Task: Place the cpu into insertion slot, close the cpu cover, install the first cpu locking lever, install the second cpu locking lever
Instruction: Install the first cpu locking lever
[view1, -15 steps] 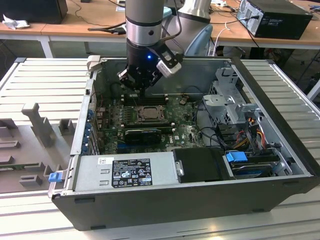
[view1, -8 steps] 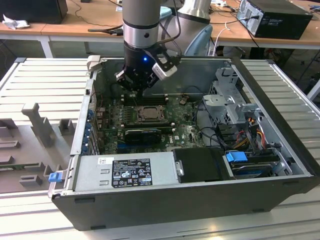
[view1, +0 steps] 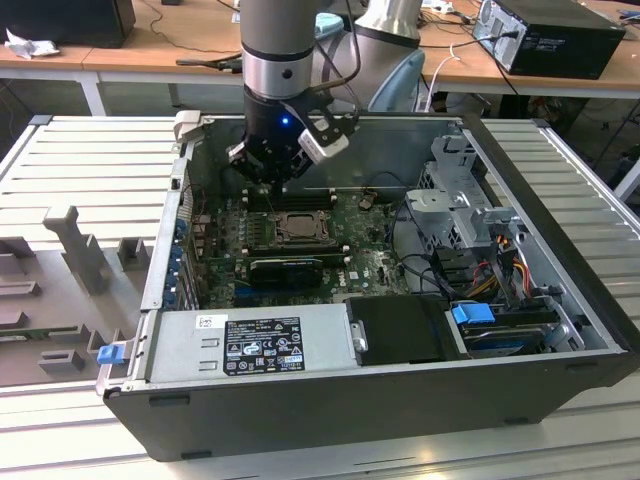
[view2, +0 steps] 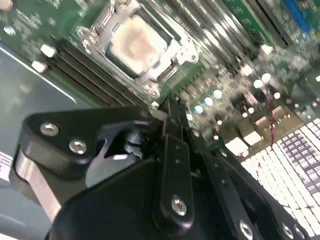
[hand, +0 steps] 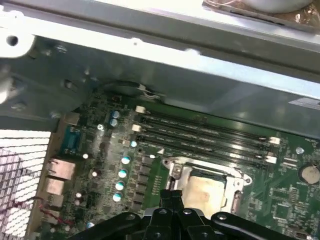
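Observation:
The cpu (view1: 297, 227) lies flat in the insertion slot (view1: 268, 240) on the green motherboard inside the open computer case. In both wrist views its pale beige top (view2: 134, 42) (hand: 204, 192) shows through the window of the cpu cover (view2: 152, 76) (hand: 236, 184), which lies down flat around it. My gripper (view1: 283, 183) hangs just above the board at the socket's far side. Its black fingers (view2: 171, 120) (hand: 172, 196) are pressed together with nothing between them, and their tip sits close beside a corner of the socket frame.
Long memory slots (hand: 200, 132) run beside the socket. The grey case wall (hand: 175, 75) rises behind the board. A power supply (view1: 255, 345) and a drive cage (view1: 465, 205) fill the case's near and right parts.

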